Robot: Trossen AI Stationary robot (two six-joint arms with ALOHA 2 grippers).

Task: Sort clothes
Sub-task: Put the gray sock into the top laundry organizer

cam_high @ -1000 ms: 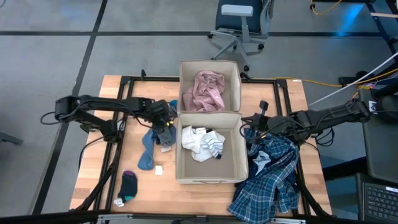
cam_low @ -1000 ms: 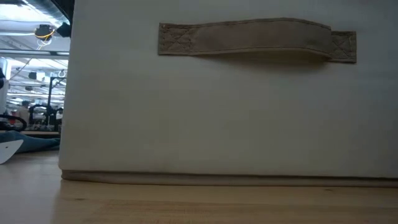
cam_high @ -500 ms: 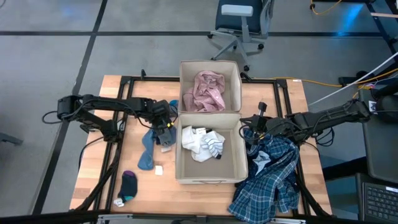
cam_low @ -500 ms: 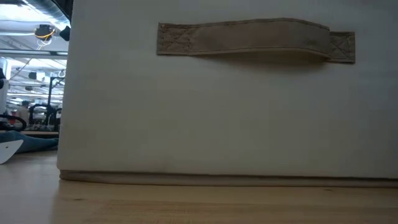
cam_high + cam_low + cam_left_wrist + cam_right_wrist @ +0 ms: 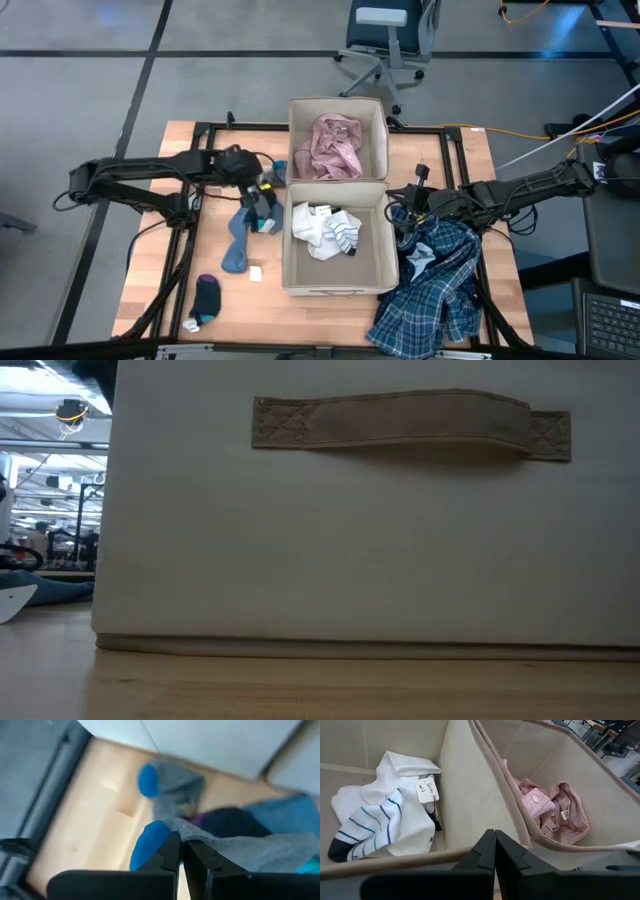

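On the wooden table [image 5: 160,270], two beige fabric bins sit back to back at the middle: the far bin [image 5: 295,140] holds the pink shirt [image 5: 334,147], and the near bin [image 5: 289,265] holds the white top [image 5: 322,230], a white piece with dark stripes and a paper tag. Left of the near bin, the left gripper [image 5: 262,207] is rising over a small heap of socks, its fingers pinched shut on a grey sock [image 5: 250,850]; the left wrist view shows the grey fabric caught between the two dark fingertips, with a blue-toed sock [image 5: 170,790] lying on the wood just beyond. A blue sock [image 5: 237,245] trails from the heap toward the near edge of the table, and a dark sock with a purple and teal end [image 5: 205,297] lies apart from it near the table's front left corner. On the other side of the near bin, the right gripper [image 5: 408,203] rests just beside the bin's right wall with its fingers pressed together and nothing seen between them. Next to it, the blue-white plaid shirt [image 5: 435,290] spreads over the table's right front part and hangs past the edge. From table height, the near bin's front wall and its handle [image 5: 410,422] fill almost everything.
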